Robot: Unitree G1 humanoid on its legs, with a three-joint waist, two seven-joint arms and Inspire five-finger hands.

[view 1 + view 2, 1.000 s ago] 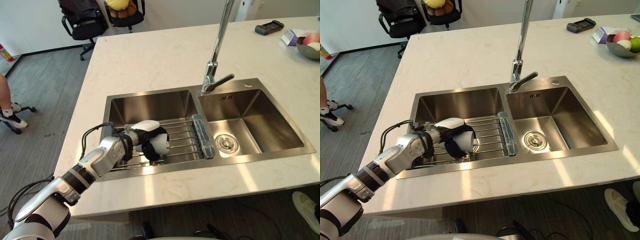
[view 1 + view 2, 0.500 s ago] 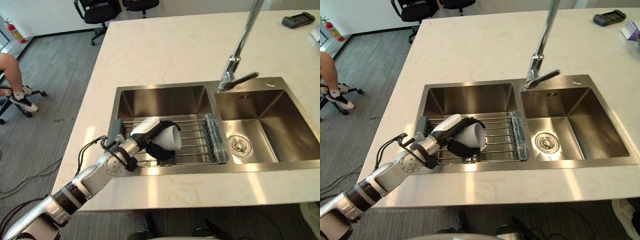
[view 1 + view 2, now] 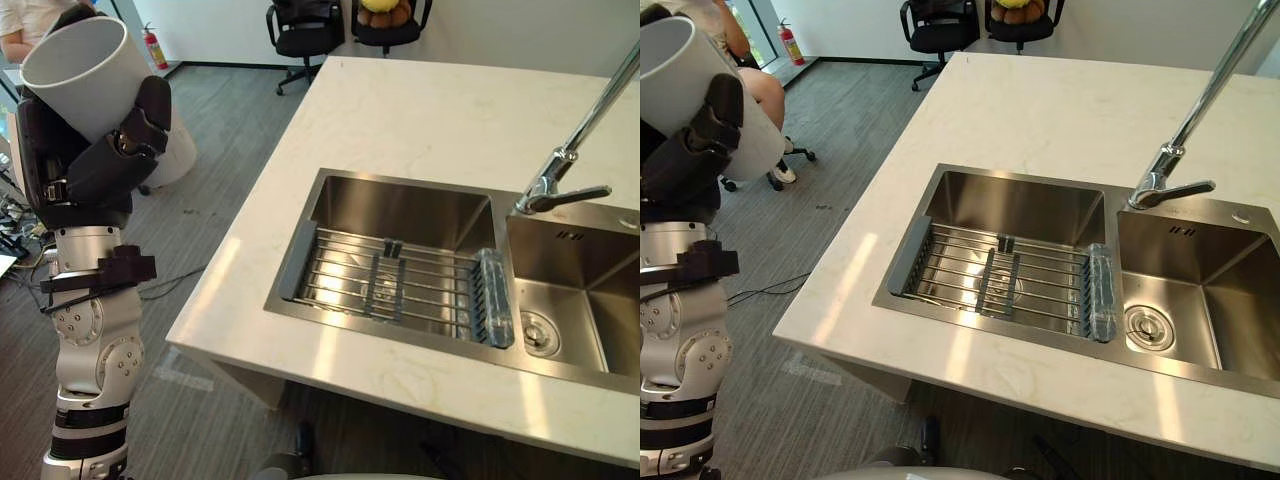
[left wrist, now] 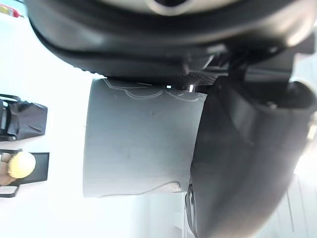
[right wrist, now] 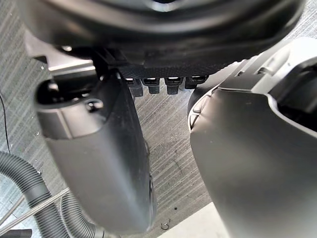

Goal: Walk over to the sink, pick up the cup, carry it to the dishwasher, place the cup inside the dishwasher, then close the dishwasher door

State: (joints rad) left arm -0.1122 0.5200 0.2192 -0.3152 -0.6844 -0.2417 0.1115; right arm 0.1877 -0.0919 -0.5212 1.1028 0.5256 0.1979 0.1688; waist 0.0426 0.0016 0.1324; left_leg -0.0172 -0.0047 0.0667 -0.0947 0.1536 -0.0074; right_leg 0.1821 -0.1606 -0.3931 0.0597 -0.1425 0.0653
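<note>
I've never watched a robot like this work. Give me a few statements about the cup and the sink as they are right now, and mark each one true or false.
1. The left hand is curled round the white cup. True.
2. The cup lies on the wire rack. False: the hand holds it raised in the air, off to the left of the counter, and the rack holds no cup.
3. The wire rack sits in the left basin of the sink. True.
4. The cup is held upside down. False: its open mouth faces upward, somewhat tilted.
5. The tap stands at the back of the sink, between the two basins. True.
</note>
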